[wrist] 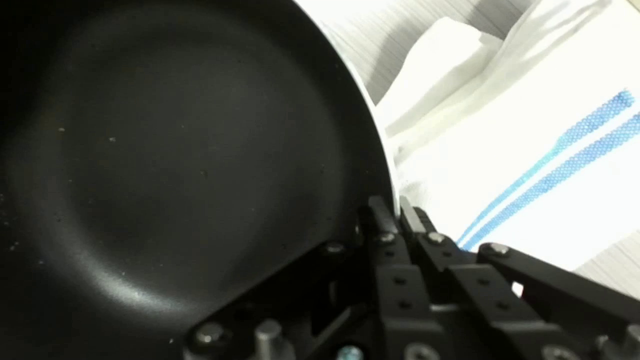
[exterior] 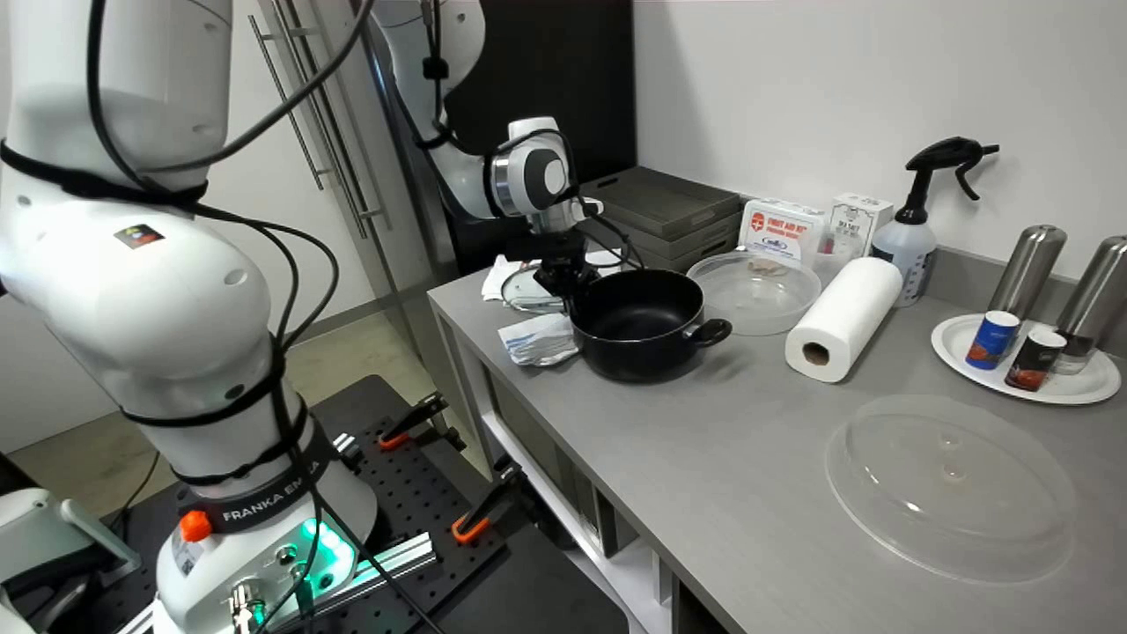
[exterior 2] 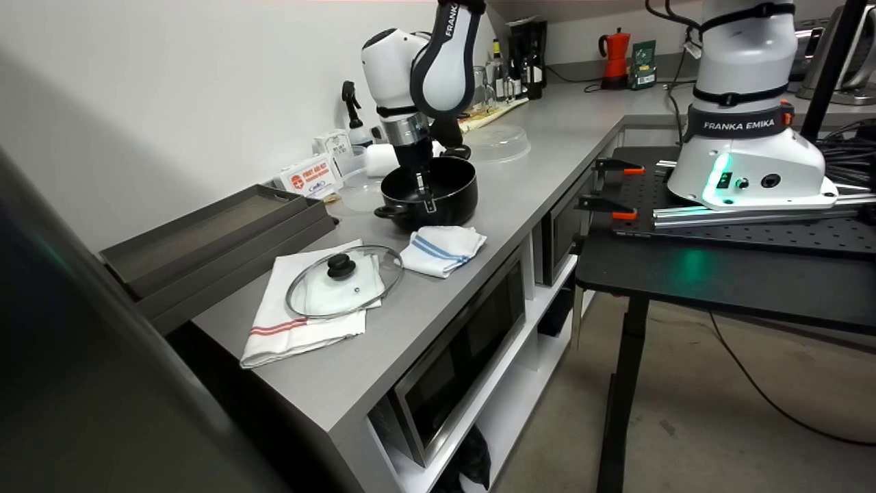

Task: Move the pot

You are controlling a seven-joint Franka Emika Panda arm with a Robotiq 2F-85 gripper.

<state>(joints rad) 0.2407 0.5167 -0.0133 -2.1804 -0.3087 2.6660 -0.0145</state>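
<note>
Gripper [wrist: 397, 209] pts dn, clamped on pot [wrist: 200, 160] rim.

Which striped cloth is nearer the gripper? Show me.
The blue-striped cloth, beside the gripped pot; the red-striped cloth lies farther off, partly under the glass lid.

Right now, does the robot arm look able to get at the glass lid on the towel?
Probably not without letting go: the gripper appears closed on the rim of the pot. Otherwise little seems in the way: the glass lid lies with its knob upward and nothing on it.
</note>
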